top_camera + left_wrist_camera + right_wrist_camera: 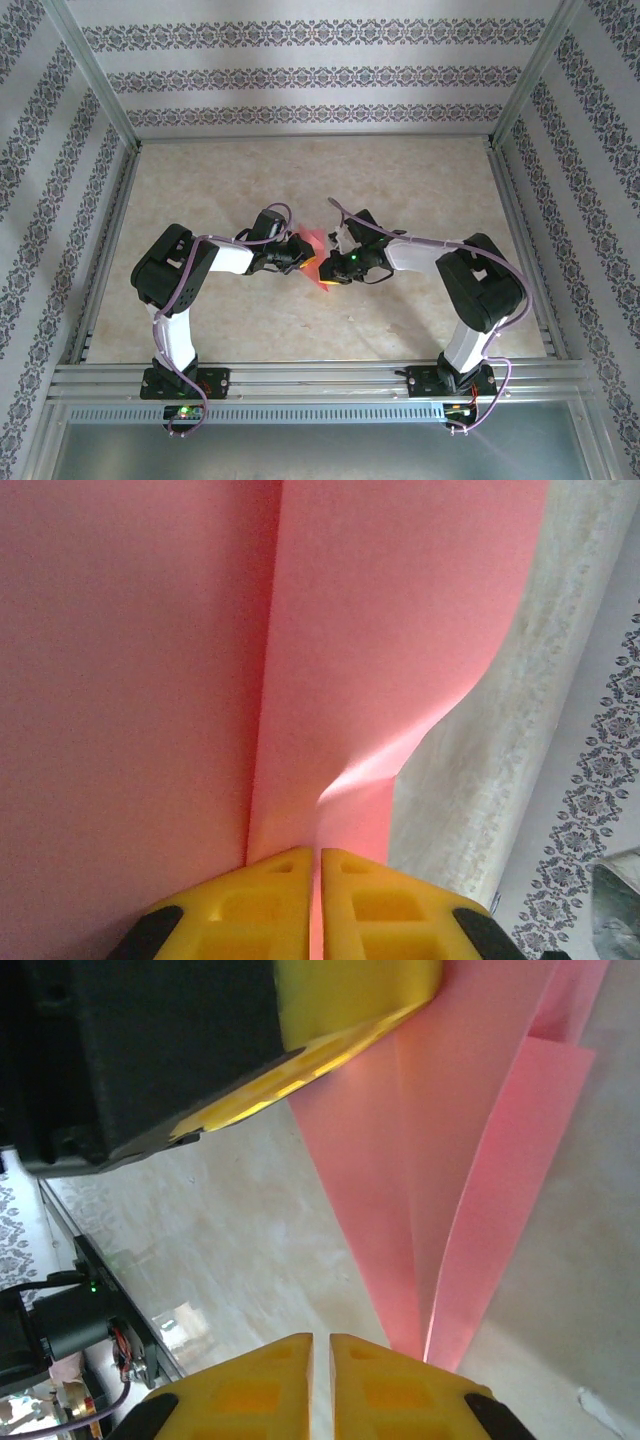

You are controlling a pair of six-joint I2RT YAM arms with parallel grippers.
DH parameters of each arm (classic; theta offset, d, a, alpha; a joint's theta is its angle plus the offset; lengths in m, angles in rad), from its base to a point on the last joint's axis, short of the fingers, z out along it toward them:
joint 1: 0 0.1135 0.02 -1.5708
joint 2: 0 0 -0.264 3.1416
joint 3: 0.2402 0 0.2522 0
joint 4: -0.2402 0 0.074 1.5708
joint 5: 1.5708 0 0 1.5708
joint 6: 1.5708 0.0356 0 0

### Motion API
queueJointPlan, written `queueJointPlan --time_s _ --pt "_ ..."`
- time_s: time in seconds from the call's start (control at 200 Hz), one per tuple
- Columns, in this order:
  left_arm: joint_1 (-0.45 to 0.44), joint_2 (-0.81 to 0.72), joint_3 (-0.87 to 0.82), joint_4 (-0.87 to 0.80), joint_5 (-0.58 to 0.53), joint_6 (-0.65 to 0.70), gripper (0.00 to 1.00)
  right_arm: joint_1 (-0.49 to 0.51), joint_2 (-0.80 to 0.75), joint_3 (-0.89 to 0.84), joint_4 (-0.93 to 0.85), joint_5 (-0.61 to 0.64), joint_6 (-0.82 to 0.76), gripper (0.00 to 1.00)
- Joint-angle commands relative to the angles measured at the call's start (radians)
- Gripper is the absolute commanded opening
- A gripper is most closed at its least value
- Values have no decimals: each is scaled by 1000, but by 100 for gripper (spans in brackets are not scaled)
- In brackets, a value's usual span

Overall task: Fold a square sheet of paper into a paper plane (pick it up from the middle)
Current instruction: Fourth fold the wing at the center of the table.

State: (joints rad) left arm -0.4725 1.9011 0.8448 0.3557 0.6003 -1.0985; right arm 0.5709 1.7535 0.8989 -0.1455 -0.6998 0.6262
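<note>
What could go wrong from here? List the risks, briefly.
1. The left gripper alone pinches the pink sheet, which buckles near the grip; it could crease wrongly.
2. The right gripper is shut beside the sheet's tip, not on it; a push may spread the layers.
3. The grippers sit close; they might collide.

Pale beige marbled table [250,170], glossy surface; metal rail [320,375] across its near edge

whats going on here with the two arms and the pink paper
Both arms meet over the table at the square sheet of paper, already creased. The left gripper is shut on its edge. The right gripper, jaws together, sits beside the paper's narrow end and doesn't appear to grip it.
</note>
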Motion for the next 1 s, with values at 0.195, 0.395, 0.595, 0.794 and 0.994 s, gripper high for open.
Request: queueJointPlan --time_s 0.195,0.395,0.595,0.794,0.994 --pt "-13 13 -9 -89 -51 22 11 0 58 8 17 22 10 12" --pt "-12 15 -10 -89 -53 20 11 -11 62 -12 19 35 15 12" --pt "-12 13 -6 -89 -53 20 11 -16 74 -21 24 37 19 12" --pt "-12 15 -5 -89 -50 20 11 -17 87 -26 48 9 26 12" --pt "-12 11 -8 -89 -53 20 11 -24 91 -31 99 -42 43 13"
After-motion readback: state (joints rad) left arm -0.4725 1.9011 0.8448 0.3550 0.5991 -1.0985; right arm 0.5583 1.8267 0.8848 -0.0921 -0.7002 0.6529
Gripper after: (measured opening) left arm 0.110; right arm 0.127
